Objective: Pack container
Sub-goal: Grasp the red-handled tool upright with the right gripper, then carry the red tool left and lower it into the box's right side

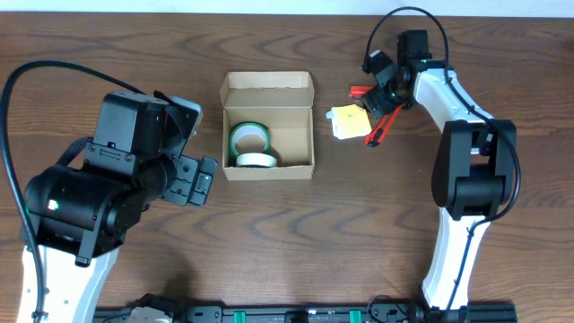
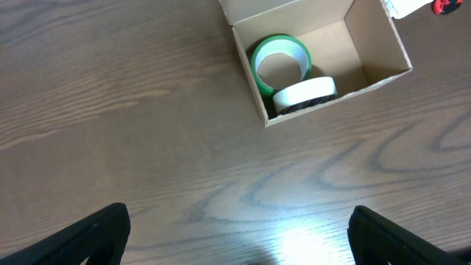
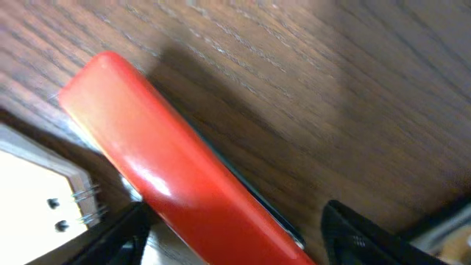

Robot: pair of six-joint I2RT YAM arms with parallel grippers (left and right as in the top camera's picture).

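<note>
— Where was the container point(image 1: 295, 141)?

— At the middle of the table point(image 1: 296, 242), lid flap open, with a green tape roll point(image 1: 249, 136) and a white tape roll point(image 1: 256, 161) inside at its left end.

— And the arms?

— The left gripper point(image 2: 239, 218) hovered near the box's left side, fingers spread wide, empty. The right arm reached far forward. The right gripper point(image 3: 234, 221) pointed down, jaws apart on either side of a red handle point(image 3: 169, 162).

Left arm point(image 1: 81, 193) high at left, jaws wide; right arm point(image 1: 466, 161) far forward, jaws apart.
</note>
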